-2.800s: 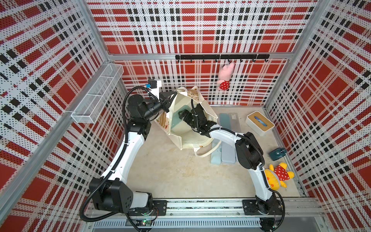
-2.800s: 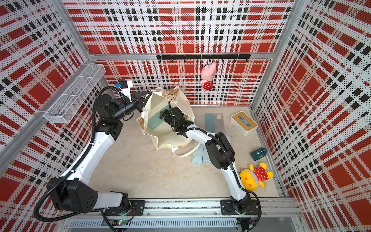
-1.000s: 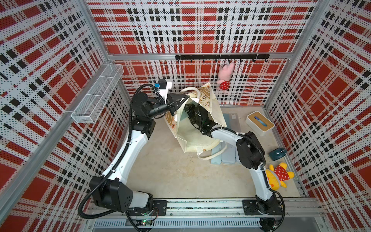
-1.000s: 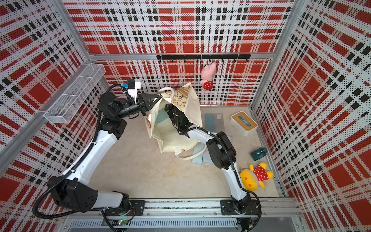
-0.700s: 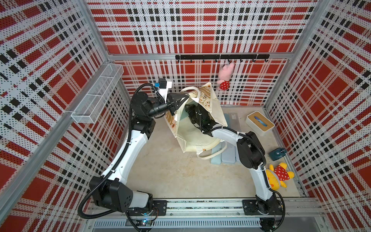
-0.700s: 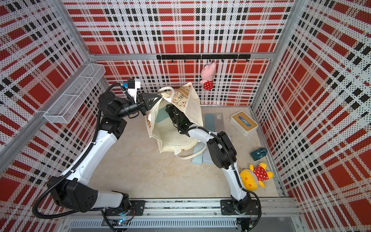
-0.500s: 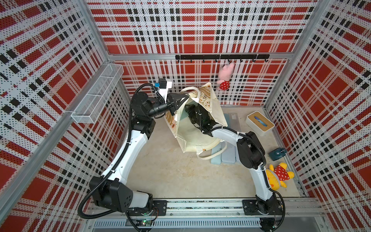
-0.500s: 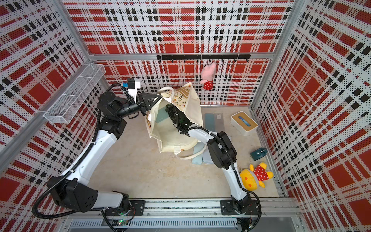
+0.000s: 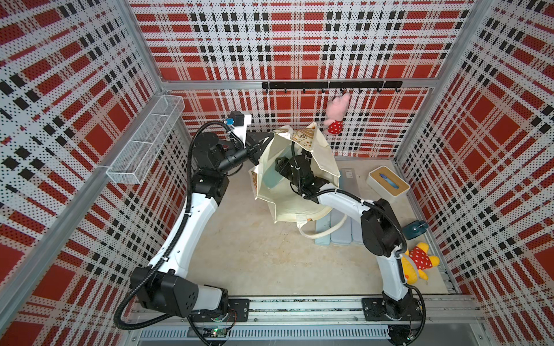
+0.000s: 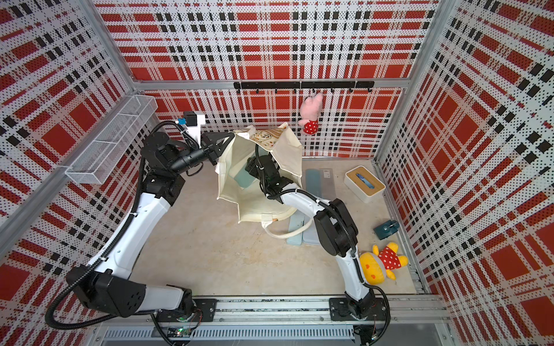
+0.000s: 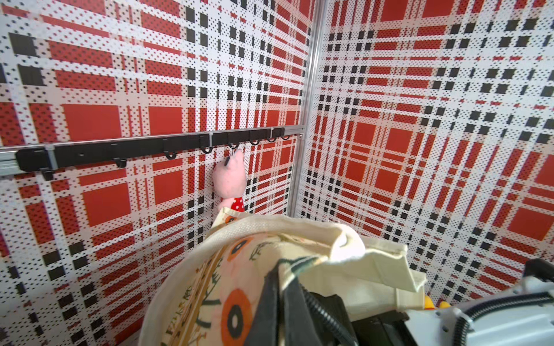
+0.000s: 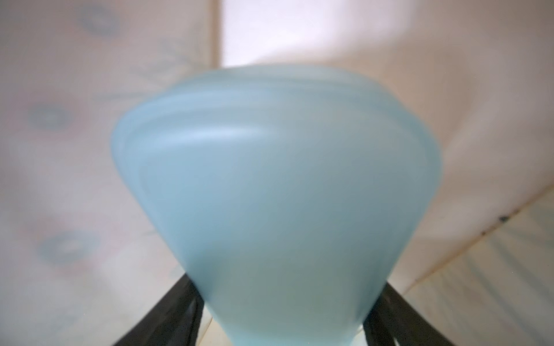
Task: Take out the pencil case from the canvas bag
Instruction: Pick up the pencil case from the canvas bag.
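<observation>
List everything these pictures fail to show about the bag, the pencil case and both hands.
Right hand: the right wrist view cuts it at the frame edge; only two dark fingers flank the pencil case, grip unclear.
Pencil case: blurred there; in both top views the right gripper hides part of it.
Left hand: left wrist view, fingertips buried in bag fabric.
Label on the grey case: too small to read in both top views.
</observation>
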{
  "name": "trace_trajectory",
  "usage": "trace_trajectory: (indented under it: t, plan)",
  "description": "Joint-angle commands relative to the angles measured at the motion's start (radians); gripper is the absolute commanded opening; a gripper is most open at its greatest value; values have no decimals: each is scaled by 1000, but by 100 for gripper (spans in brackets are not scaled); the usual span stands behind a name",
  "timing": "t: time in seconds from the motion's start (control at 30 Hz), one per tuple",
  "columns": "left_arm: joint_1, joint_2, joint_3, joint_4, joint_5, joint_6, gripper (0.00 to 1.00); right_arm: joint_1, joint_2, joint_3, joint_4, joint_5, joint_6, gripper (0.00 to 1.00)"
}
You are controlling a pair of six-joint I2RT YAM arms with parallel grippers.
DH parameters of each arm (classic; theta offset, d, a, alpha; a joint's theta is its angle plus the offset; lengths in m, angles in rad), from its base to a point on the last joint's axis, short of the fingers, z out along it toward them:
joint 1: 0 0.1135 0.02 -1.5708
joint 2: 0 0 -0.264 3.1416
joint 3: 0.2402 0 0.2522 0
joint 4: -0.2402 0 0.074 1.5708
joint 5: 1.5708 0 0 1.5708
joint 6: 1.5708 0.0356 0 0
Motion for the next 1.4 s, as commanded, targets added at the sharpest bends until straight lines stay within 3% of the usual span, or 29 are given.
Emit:
trace_trajectory:
  t: [0.0,0.1,0.27,0.43,0.67,1.03,1.37]
  plan:
    - [15,-24,45,26,-64,43,0,39,-84,-25,18,76,-258,56]
    - [16,-11,45,30,-69,37,0,65,-104,-35,19,103,-380,53]
    - [33,0,26,57,-77,4,0,89,-123,-36,57,-11,-560,48]
    - [69,4,-3,80,-86,-33,0,102,-156,-44,49,-114,-618,46]
    - [113,9,-45,93,-109,-55,0,146,-256,-67,17,-114,-721,42]
    - [173,34,-35,0,-227,-49,0,172,-467,-171,11,-140,-720,37]
    - [235,16,-46,-63,-368,-39,0,172,-600,-261,-54,-14,-720,31]
